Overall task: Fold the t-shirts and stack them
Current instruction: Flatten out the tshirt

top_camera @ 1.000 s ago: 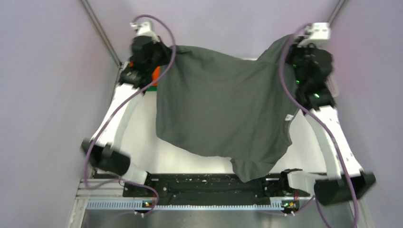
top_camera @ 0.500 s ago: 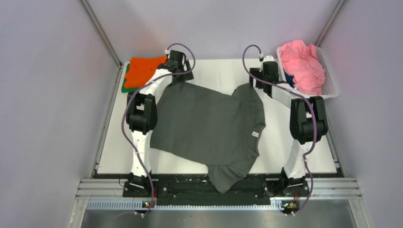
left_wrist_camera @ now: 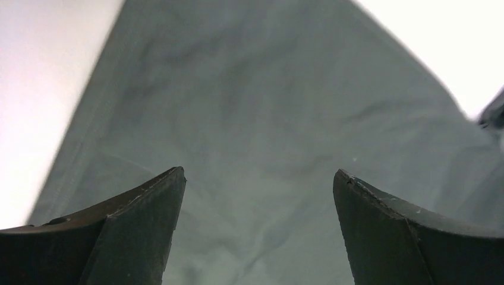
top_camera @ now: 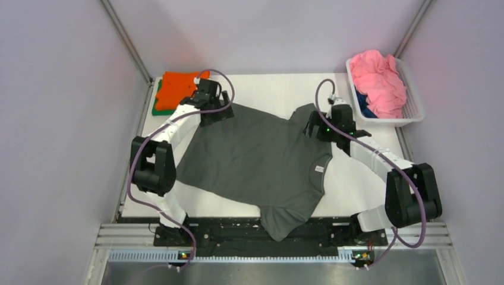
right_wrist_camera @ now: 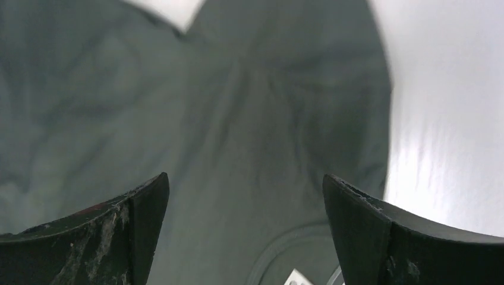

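Observation:
A dark grey t-shirt (top_camera: 255, 157) lies spread on the white table (top_camera: 356, 178), its white neck label (top_camera: 319, 168) at the right. One sleeve (top_camera: 284, 222) hangs over the near edge. My left gripper (top_camera: 215, 114) hovers open over the shirt's far left corner, with only grey cloth (left_wrist_camera: 255, 107) below the left gripper (left_wrist_camera: 258, 178). My right gripper (top_camera: 314, 127) stands open over the far right sleeve; beneath the right gripper (right_wrist_camera: 245, 181) the collar (right_wrist_camera: 279, 252) shows. An orange t-shirt (top_camera: 178, 86) lies folded on a green one (top_camera: 156, 110) at the far left.
A white plastic basket (top_camera: 416, 110) at the far right corner holds a pink t-shirt (top_camera: 374, 80) with a blue one (top_camera: 364, 108) under it. Metal frame posts rise at both far corners. The black rail with the arm bases (top_camera: 261, 234) runs along the near edge.
Both grippers held the grey shirt up in the air a second ago. They have let go and opened, the shirt now lies flat, and both grippers have drawn back toward me.

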Controlling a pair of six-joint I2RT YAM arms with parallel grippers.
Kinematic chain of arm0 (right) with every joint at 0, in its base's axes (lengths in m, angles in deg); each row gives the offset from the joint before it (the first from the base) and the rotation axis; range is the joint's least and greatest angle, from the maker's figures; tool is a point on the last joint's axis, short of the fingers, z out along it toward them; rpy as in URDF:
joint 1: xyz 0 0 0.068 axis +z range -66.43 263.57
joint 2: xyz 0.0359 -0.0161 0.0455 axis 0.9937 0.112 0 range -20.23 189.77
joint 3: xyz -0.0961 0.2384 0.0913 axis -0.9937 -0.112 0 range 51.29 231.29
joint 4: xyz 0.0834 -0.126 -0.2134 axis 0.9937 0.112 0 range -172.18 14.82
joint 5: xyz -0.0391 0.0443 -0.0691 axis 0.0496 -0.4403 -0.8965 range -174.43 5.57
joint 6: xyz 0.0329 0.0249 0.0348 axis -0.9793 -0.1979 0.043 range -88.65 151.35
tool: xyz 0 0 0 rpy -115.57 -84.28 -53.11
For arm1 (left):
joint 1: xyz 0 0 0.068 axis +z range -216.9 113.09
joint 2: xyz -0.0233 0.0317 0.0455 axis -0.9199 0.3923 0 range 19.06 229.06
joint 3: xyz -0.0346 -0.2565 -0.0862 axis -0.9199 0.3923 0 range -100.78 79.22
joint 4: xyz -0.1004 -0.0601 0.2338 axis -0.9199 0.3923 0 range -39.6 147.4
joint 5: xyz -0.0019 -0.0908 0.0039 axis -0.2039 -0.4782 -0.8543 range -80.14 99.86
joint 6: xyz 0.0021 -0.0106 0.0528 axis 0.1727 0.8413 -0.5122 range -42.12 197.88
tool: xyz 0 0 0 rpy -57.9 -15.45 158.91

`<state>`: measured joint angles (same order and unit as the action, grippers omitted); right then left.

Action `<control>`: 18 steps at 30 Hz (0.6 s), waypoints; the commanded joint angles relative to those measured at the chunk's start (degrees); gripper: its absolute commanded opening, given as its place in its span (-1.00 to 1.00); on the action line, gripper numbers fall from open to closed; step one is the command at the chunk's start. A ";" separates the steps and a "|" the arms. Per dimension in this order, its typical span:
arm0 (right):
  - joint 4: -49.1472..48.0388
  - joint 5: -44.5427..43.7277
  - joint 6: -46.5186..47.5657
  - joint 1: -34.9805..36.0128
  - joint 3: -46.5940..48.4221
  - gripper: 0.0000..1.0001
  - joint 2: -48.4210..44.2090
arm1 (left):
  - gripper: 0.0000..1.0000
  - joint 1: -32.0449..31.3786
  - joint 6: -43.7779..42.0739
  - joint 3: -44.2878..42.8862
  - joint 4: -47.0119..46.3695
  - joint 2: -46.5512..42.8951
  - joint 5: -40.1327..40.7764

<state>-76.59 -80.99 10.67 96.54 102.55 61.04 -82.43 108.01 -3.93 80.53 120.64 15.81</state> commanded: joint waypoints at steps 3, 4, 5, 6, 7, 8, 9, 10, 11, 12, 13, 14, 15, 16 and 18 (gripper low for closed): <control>0.88 -1.63 -6.32 2.00 -4.87 0.97 3.19 | 0.97 -0.62 4.19 4.60 -2.92 2.69 -4.69; 0.98 -2.03 -6.00 2.01 -4.07 0.97 4.96 | 0.97 -0.64 4.38 4.12 -3.21 3.87 -5.02; 0.26 -2.73 -5.75 2.00 -3.52 0.96 6.55 | 0.97 -0.64 4.55 3.48 -3.59 5.09 -5.14; -0.68 -3.20 -5.61 2.01 -3.01 0.96 8.02 | 0.97 -0.64 4.80 2.86 -3.80 6.32 -5.04; -2.19 -5.33 -5.47 1.95 -2.38 0.96 9.52 | 0.97 -0.62 4.84 2.08 -3.78 7.42 -5.15; -3.46 -6.70 -5.28 1.81 -1.95 0.96 11.53 | 0.97 -0.64 4.83 1.33 -3.91 8.95 -4.87; -4.16 -7.53 -5.28 1.15 -1.28 0.96 13.17 | 0.97 -0.62 4.85 0.90 -4.36 10.14 -4.09; -4.15 -7.67 -5.65 0.34 -0.08 0.96 15.27 | 0.97 -0.64 4.84 0.55 -5.05 11.49 -2.59; -3.91 -7.04 -6.06 -0.79 1.27 0.96 17.02 | 0.97 -0.60 5.22 -0.07 -5.24 13.06 -0.91; -3.62 -6.04 -6.31 -1.85 2.47 0.95 18.82 | 0.97 -0.44 6.13 -1.54 -3.88 14.71 -0.43; -3.53 -5.37 -6.32 -2.62 3.72 0.94 20.40 | 0.97 -0.36 6.88 -3.86 -2.16 16.56 -0.95; -3.29 -5.39 -6.07 -3.11 4.82 0.94 21.65 | 0.98 -0.38 7.03 -5.63 -1.64 18.02 -1.85; -3.11 -5.73 -5.59 -3.54 6.15 0.94 22.91 | 0.98 -0.38 6.94 -7.24 -1.84 19.73 -2.73; -2.81 -6.05 -5.26 -3.83 7.59 0.94 24.08 | 0.98 -0.38 6.96 -9.47 -1.81 21.33 -3.31; -1.74 -6.18 -4.38 -4.65 11.16 0.94 26.88 | 0.98 -0.37 7.49 -14.00 0.20 24.75 -3.60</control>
<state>-80.88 -85.49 5.29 93.68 109.35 82.20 -82.96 113.80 -11.65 79.43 139.72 13.34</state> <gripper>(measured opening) 0.971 0.986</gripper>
